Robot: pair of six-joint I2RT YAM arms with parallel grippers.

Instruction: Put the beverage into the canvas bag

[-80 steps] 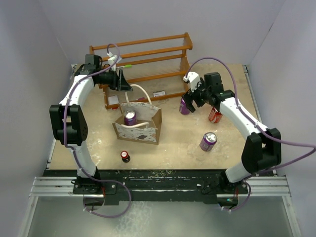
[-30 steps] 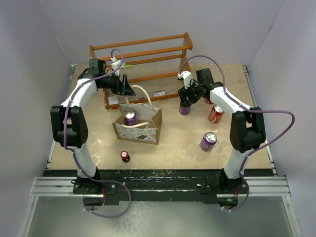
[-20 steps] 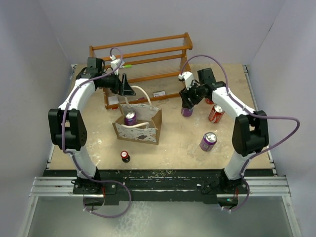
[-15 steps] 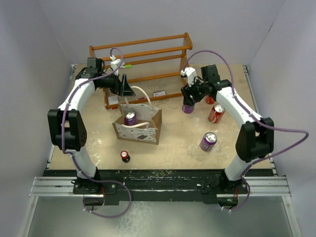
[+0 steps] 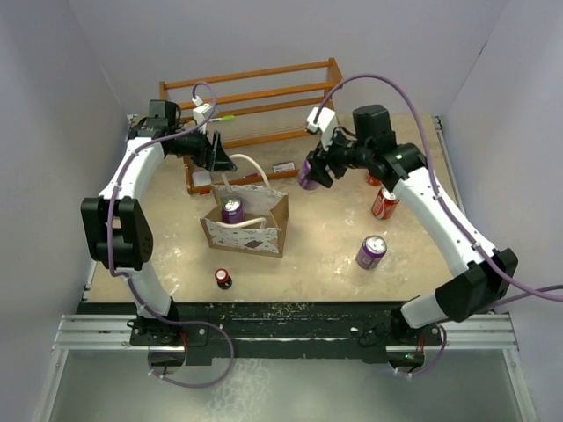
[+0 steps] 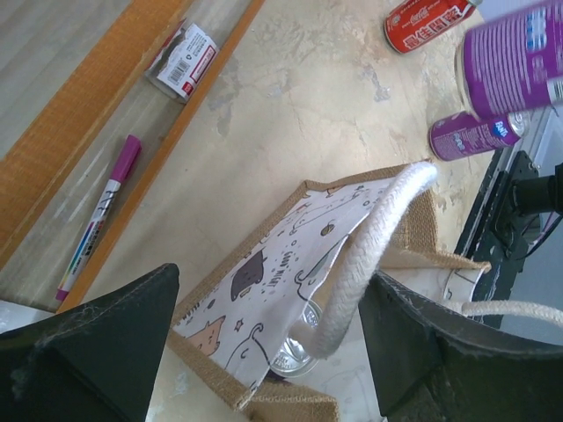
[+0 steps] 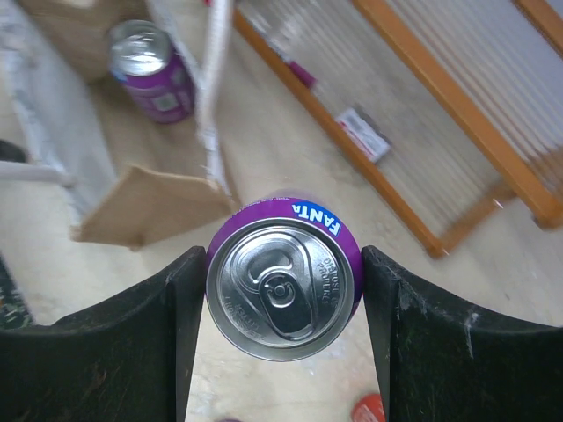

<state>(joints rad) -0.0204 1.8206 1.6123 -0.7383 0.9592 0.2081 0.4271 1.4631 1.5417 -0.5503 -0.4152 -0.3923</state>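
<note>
Right fingers (image 7: 132,352) clamp a purple Fanta can (image 7: 281,277) from both sides, held above the desk (image 5: 308,264). Right arm arcs long from its base, wrist turned left. Canvas bag (image 5: 244,230) stands open mid-desk with another purple can (image 5: 232,209) inside; the held can is at its 2 o'clock, apart. Left fingers (image 6: 88,352) spread wide astride the rope handle (image 6: 369,237) at the bag's 11 o'clock, arm stretched forward. Wooden rack (image 5: 264,97) stands beyond.

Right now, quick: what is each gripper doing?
Left gripper: open, bag handle between its jaws.
Right gripper: shut on the purple can.
</note>
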